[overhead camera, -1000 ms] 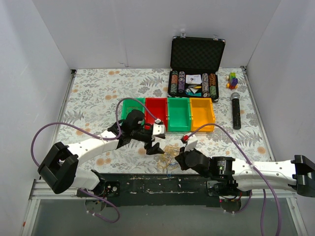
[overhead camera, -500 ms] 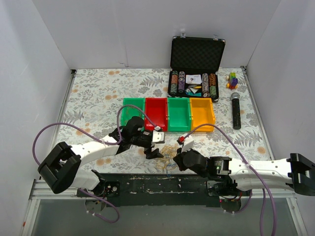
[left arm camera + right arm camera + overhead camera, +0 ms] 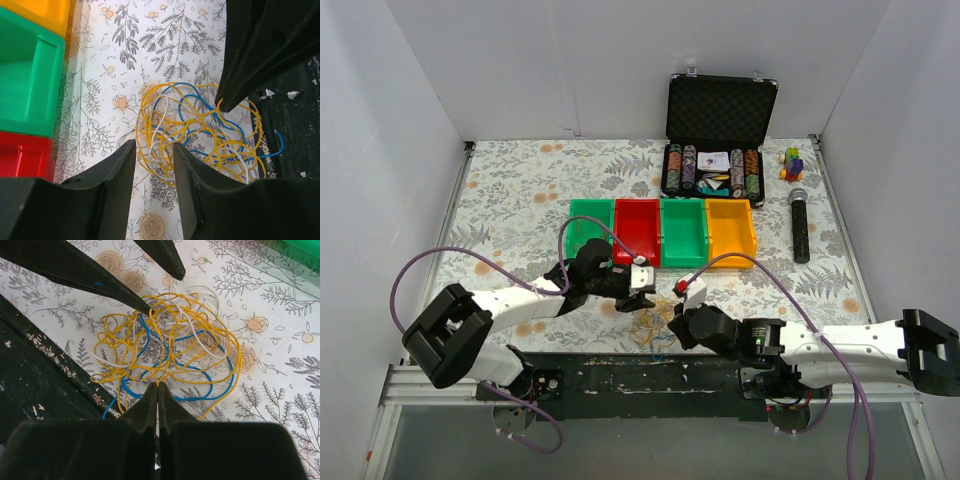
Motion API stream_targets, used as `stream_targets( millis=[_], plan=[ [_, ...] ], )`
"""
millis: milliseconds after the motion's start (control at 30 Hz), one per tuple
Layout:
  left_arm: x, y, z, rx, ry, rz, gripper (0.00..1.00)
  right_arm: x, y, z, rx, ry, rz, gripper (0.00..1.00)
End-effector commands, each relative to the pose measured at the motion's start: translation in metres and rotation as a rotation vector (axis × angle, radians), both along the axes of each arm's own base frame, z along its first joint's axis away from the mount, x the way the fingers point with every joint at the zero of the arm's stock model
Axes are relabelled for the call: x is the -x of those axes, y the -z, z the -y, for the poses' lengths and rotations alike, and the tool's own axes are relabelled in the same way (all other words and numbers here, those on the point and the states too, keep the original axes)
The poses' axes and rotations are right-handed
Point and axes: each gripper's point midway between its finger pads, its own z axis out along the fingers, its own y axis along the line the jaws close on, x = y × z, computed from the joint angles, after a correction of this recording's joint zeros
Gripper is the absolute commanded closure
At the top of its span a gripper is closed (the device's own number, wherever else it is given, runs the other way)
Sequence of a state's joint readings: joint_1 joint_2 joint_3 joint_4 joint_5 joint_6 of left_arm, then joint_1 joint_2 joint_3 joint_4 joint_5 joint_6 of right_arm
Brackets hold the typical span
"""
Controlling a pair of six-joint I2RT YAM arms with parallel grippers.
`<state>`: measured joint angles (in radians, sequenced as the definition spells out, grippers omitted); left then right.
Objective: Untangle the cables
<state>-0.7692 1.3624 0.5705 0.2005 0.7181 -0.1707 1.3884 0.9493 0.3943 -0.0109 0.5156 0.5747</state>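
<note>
1. Cables [image 3: 654, 319] first: a loose clump of thin yellow, blue and white strands, lying on the flowered table [image 3: 510, 200] at its 6 o'clock edge, between the two arms.
2. Left gripper [image 3: 154, 150] sits at the clump's 10 o'clock side. Its jaws stand a narrow gap apart, with yellow and white loops running through that gap. Whether they bite yet, I can't tell.
3. Right gripper [image 3: 158, 386] is on the 3 o'clock side, jaws pressed flat together with no gap. Yellow strands gather right at its tip, so it looks to me like a pinch on the clump's edge, though I wouldn't swear to it.
4. What the next move turns on: the clump lies between the two tips, each touching an opposite side, neither arm clearly nearer. It has no real long axis, only a slight stretch across the line from one tip to the other. My guess is that pulling apart along that line is what opens the loops.
5. Room to move: at 6 o'clock the black base rail [image 3: 620, 365] runs just beside the strands, and a blue end strays toward it, so no room there.
6. At 12 o'clock the row of coloured bins [image 3: 637, 243] stands near. Bare cloth toward 9 and toward 3 is the open ground for drawing the strands out.
</note>
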Motion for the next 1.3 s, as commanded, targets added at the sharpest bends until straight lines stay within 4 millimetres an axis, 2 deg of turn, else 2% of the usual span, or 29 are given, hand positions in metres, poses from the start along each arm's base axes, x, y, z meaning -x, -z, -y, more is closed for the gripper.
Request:
stream_targets(
  millis=[0,67,167,300,433,500,567,600,633,700,933,1267],
  plan=[
    [0.003,-0.008,0.006,0.03,0.026,-0.005,0.68,-0.002,-0.021,-0.017,-0.061,-0.028,0.033,0.99],
    [0.008,-0.007,0.006,0.019,0.051,-0.022,0.7,-0.003,-0.02,-0.017,-0.057,-0.024,0.037,0.99],
    [0.013,-0.003,0.003,-0.002,0.074,-0.034,0.68,-0.003,-0.019,-0.016,-0.058,-0.022,0.04,0.99],
    [0.017,0.003,-0.001,-0.029,0.082,-0.045,0.71,-0.003,-0.018,-0.016,-0.065,-0.021,0.039,0.99],
    [0.02,0.004,-0.002,-0.026,0.09,-0.048,0.69,-0.003,-0.02,-0.016,-0.074,-0.021,0.042,0.99],
    [0.016,0.002,0.0,-0.015,0.083,-0.031,0.79,-0.003,-0.019,-0.016,-0.074,-0.023,0.042,0.99],
    [0.011,-0.001,0.002,-0.005,0.073,-0.003,0.95,-0.003,-0.019,-0.017,-0.074,-0.025,0.041,0.99],
    [0.008,-0.002,0.003,-0.002,0.066,0.01,1.0,-0.003,-0.019,-0.017,-0.074,-0.026,0.044,0.99],
    [0.006,-0.005,0.004,0.002,0.061,0.021,1.0,-0.003,-0.019,-0.017,-0.075,-0.026,0.044,0.99],
    [0.001,-0.011,0.006,0.007,0.048,0.037,1.0,-0.003,-0.018,-0.017,-0.069,-0.024,0.046,0.99],
    [-0.008,-0.062,0.012,0.044,0.015,0.038,1.0,-0.004,-0.01,-0.013,-0.043,-0.018,0.042,0.99],
    [-0.006,-0.124,-0.008,0.037,-0.056,-0.024,1.0,-0.005,0.007,0.01,-0.019,0.037,0.033,0.99]
  ],
)
